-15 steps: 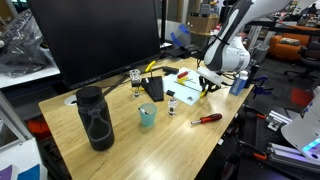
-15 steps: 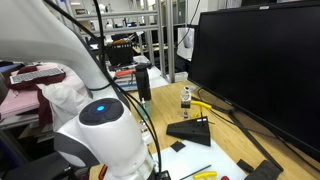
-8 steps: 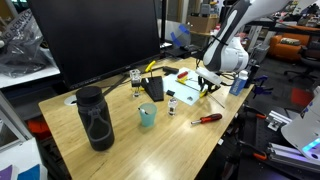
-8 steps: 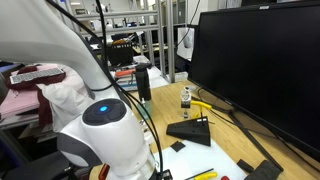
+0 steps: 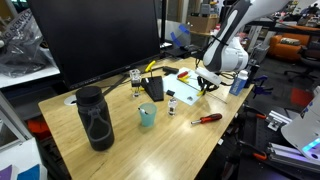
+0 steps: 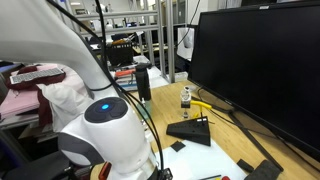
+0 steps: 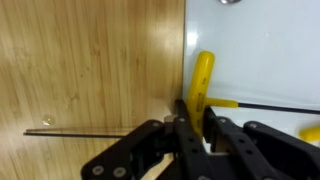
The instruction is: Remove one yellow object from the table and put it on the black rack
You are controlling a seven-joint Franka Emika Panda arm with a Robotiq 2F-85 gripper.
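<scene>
One yellow stick (image 7: 201, 80) lies along a white sheet's (image 7: 260, 50) edge on the desk (image 7: 90, 60), pointing to 12 o'clock in the wrist view, its near end clamped between the jaws. In an exterior view the black rack (image 5: 152, 88) stands at its 9 o'clock, apart.

Wrist view: the yellow object's (image 7: 201, 80) lower end disappears between the gripper (image 7: 197, 122) fingers, so can't tell if they're actually pinching it. Another yellow bit (image 7: 312, 133) gets chopped by the right edge. In an exterior view the bottom edge cuts off the gripper fingers.
</scene>
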